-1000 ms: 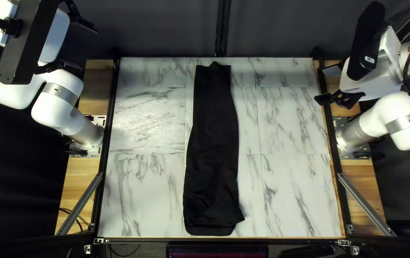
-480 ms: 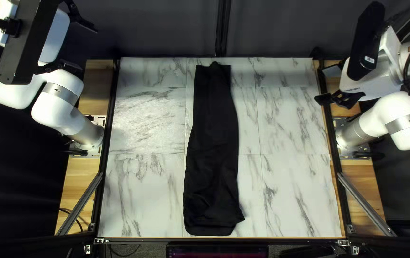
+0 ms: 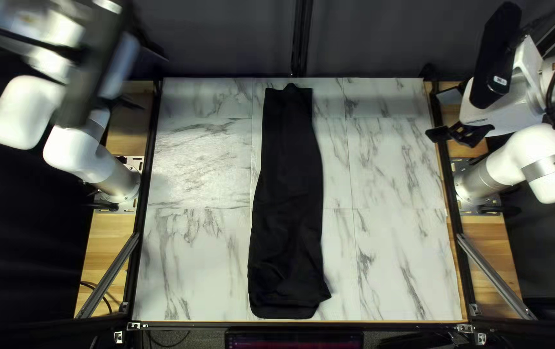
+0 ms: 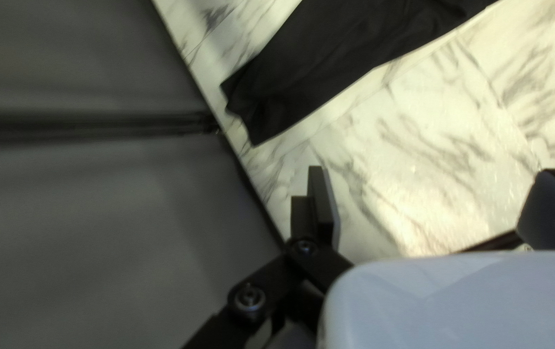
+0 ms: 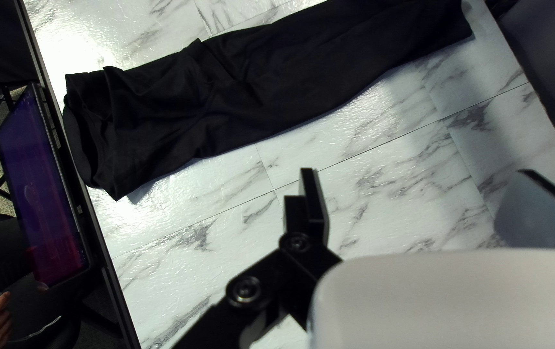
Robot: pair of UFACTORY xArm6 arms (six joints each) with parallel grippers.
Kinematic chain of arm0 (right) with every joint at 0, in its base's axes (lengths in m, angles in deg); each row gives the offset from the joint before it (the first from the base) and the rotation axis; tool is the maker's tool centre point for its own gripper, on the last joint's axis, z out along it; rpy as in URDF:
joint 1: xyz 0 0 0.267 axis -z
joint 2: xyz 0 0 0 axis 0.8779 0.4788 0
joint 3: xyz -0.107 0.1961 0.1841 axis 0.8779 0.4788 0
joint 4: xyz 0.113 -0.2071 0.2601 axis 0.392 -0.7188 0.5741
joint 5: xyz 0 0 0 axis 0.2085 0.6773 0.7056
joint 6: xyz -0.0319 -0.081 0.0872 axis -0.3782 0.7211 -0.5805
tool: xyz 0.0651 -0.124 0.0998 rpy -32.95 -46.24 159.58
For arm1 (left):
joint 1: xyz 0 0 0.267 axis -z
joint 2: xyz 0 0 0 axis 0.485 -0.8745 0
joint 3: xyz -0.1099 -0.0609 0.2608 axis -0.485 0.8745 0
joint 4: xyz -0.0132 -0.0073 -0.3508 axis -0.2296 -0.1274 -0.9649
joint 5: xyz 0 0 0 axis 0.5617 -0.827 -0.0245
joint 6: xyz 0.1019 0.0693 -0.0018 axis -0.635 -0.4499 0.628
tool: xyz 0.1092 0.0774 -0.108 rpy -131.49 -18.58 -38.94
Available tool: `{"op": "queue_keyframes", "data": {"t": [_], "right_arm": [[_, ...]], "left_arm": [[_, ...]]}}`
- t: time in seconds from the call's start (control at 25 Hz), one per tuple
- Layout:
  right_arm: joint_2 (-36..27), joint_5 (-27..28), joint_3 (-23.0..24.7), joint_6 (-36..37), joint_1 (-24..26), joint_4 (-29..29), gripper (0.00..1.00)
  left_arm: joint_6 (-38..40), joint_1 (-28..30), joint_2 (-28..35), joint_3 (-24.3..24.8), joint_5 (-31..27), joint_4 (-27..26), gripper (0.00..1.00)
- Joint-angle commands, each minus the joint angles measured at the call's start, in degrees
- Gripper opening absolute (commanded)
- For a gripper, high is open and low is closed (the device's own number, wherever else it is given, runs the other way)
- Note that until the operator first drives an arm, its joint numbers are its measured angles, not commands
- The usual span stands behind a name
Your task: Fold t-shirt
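Here's the black t-shirt (image 3: 289, 207), a long narrow strip down the middle of the table (image 3: 400, 194)! Left end effector (image 3: 149, 80), fingers wide apart, nothing between them; right end effector (image 3: 440, 116), fingers spread too, well clear of the cloth!

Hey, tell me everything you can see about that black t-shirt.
The t-shirt is plain, dark cloth, gathered into a long, narrow strip. It lies lengthwise across the marble-patterned table, from close to its far edge down to its near edge. The far end is narrower; the near end is wider and more wrinkled, with loose layers and a corner poking out sideways. I can't make out a collar. Only the table touches it.
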Motion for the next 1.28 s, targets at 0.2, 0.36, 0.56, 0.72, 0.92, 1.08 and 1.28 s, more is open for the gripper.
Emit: {"op": "queue_keyframes", "data": {"t": [0.2, 0.36, 0.56, 0.72, 0.92, 1.08, 1.28], "right_arm": [[0.0, 0.0, 0.0, 0.0, 0.0, 0.0, 1.0], [0.0, 0.0, 0.0, 0.0, 0.0, 0.0, 1.0], [0.0, 0.0, 0.0, 0.0, 0.0, 0.0, 1.0], [0.0, 0.0, 0.0, 0.0, 0.0, 0.0, 1.0], [0.0, 0.0, 0.0, 0.0, 0.0, 0.0, 1.0], [0.0, 0.0, 0.0, 0.0, 0.0, 0.0, 1.0], [0.0, 0.0, 0.0, 0.0, 0.0, 0.0, 1.0]], "left_arm": [[25.3, 11.1, -18.6, 6.8, 14.2, 6.9, 1.0], [29.6, 13.0, -22.6, 5.5, 11.2, 6.8, 1.0], [29.6, 13.0, -22.6, 5.5, 11.2, 6.8, 1.0], [30.8, 14.6, -26.2, 2.9, 12.2, 6.7, 1.0], [46.5, 22.0, -34.1, 0.0, 12.7, 9.4, 1.0], [64.4, 27.4, -43.2, -5.8, 11.4, 13.2, 1.0], [74.3, 29.5, -50.0, -10.5, 12.7, 15.2, 1.0]]}}
